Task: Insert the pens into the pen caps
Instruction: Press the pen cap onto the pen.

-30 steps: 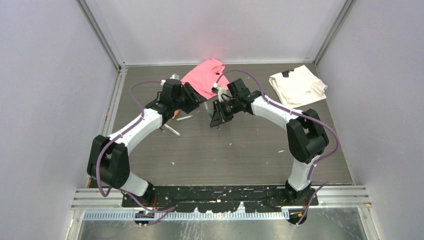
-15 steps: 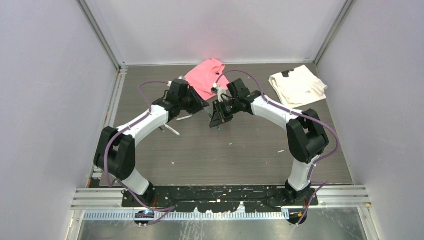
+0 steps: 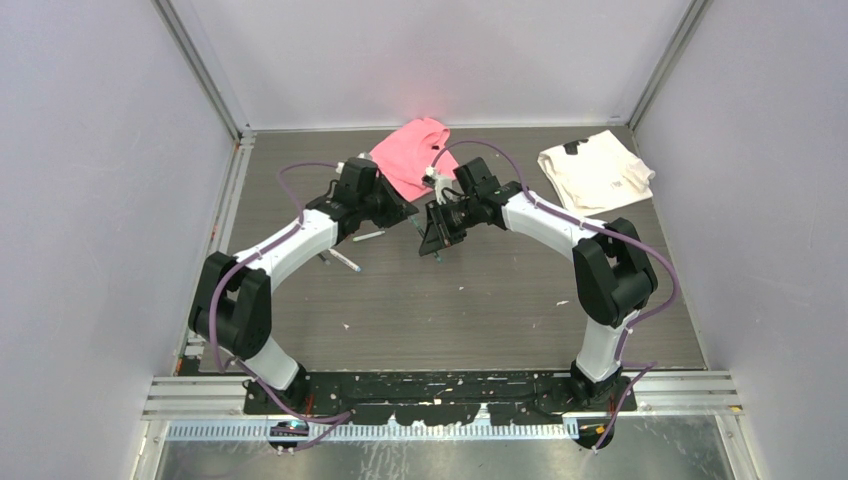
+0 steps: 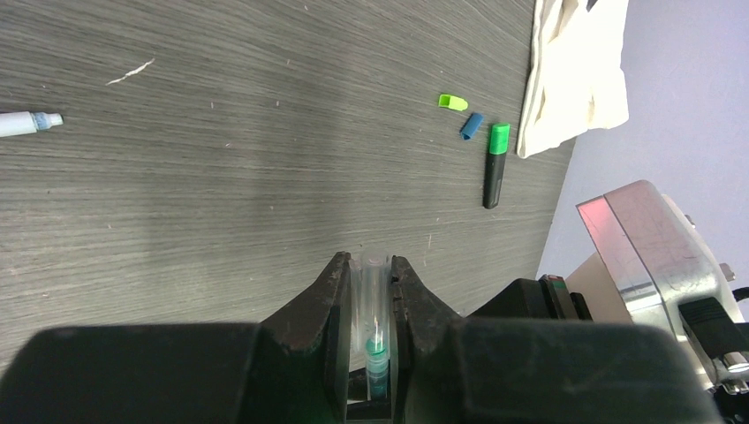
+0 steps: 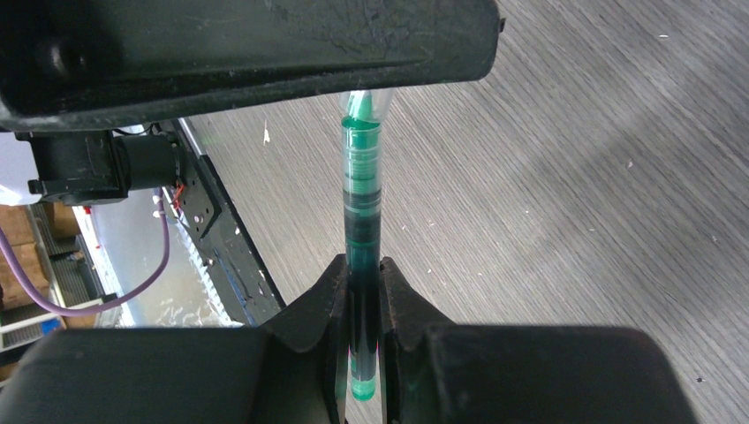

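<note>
The green pen stands upright in the middle of the right wrist view. The right claw grips its lower barrel, jaws closed tight on it. The pen's tip enters the mouth of the clear cap at the top centre of that frame. At the bottom centre of the left wrist view, the left claw is closed on that cap from both sides, and the green nib shows through the cap's wall. Both claws hold their pieces above the worktop, so the step in hand looks like the joining itself. Whether the cap is fully home I cannot tell. The next move likely calls for a straight push along the pen's axis, with the two pieces kept in line so the cap does not twist out of the grip. After that one claw would let go. At the upper right of the left wrist view lie a bright green cap, a blue cap and a black highlighter, all near a white cloth. A white pen lies at the left edge.
</note>
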### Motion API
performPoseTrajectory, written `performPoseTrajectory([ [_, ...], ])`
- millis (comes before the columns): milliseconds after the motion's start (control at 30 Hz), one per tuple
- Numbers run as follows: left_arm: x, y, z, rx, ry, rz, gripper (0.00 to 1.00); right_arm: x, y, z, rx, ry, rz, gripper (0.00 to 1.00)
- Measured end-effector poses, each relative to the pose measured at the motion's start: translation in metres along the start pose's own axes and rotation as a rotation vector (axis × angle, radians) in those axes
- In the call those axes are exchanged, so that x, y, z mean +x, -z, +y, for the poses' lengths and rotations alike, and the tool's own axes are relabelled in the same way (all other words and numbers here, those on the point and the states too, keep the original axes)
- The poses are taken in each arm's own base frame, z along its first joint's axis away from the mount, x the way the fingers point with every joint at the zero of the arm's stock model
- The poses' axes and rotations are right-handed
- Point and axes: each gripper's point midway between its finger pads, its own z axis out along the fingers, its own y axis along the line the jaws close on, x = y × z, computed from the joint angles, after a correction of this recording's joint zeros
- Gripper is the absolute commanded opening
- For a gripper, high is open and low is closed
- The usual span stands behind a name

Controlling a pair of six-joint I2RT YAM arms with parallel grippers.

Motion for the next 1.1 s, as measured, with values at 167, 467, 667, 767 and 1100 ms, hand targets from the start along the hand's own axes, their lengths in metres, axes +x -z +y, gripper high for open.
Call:
performPoseTrajectory([
  [167,0.004,-0.001,0.0,0.006,0.033,-0.016,0.01,0.001,0.0,-0.001,0.007,-0.016,0.004,0.01],
  [467,0.005,0.01,0.004,-0.017,0.048,-0.14,0.01,0.004,-0.001,0.008,-0.003,-0.073,0.02,0.01],
  [667,0.0,0.016,0.002,-0.016,0.04,-0.201,0.01,-0.001,-0.001,0.016,-0.031,-0.101,0.011,0.01],
  [767,-0.002,0.016,0.002,-0.017,0.038,-0.214,0.01,-0.002,-0.001,0.018,-0.039,-0.111,0.009,0.01],
  [1100,-0.004,0.02,0.001,-0.014,0.028,-0.239,0.01,-0.003,0.0,0.024,-0.075,-0.105,0.01,0.01],
])
